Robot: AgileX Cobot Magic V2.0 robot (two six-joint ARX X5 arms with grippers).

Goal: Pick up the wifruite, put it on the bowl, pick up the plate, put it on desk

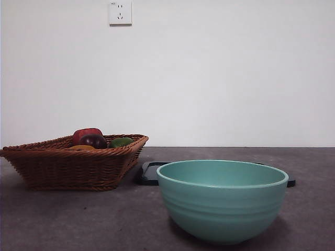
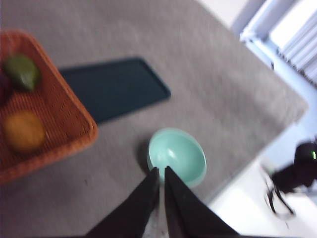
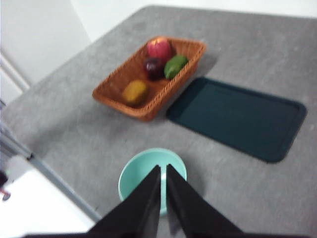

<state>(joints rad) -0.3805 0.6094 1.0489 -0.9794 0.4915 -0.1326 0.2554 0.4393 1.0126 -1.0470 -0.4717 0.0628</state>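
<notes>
both sets of fingers narrowed to a slit, holding nothing, high over the table.

left fingers (image 2: 162,171) and right fingers (image 3: 164,168) hang above the bowl (image 1: 222,198). from the bowl in the front view, the dark tray (image 1: 149,173) lies behind it; the basket (image 1: 73,162) at ten o'clock holds the wifruite (image 3: 134,91), apple (image 3: 159,48), green fruit (image 3: 175,66).

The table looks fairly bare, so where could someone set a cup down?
Bare desk lies beyond the dark tray and between the mint bowl and the wicker basket. The basket itself is crowded with fruit. Basket and tray sit close together, leaving only a narrow gap.
</notes>
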